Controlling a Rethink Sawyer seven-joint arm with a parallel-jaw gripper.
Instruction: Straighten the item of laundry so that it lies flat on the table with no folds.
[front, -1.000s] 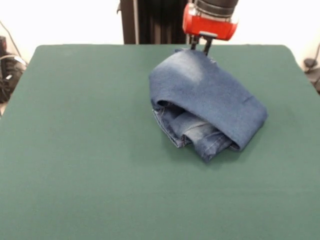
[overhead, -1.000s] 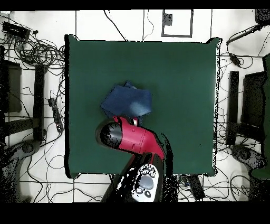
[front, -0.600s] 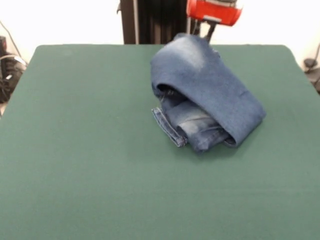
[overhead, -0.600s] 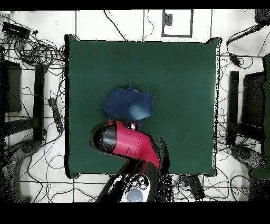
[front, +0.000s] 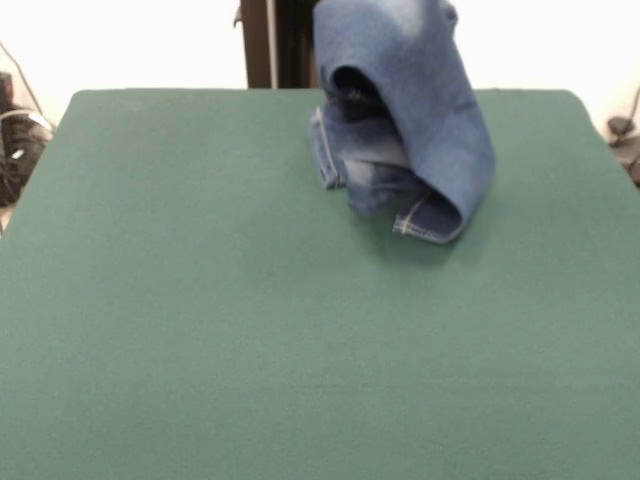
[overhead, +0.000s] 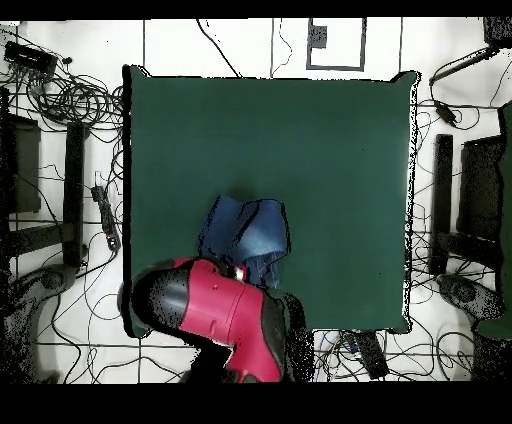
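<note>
A small pair of blue denim jeans with faded whitish patches (front: 405, 110) hangs bunched above the far half of the large dark green felt-topped table (front: 250, 340), its lowest hem seemingly just brushing the cloth. Judging by the doubled folds, the lift does best to carry on until the legs drop free, then drag the fabric out flat. The front camera shows the stitched hem and hanging folds but not the claw. From overhead, the red and black arm (overhead: 215, 310) covers the garment's 6 o'clock edge, hiding the gripper, so its opening cannot be told.
</note>
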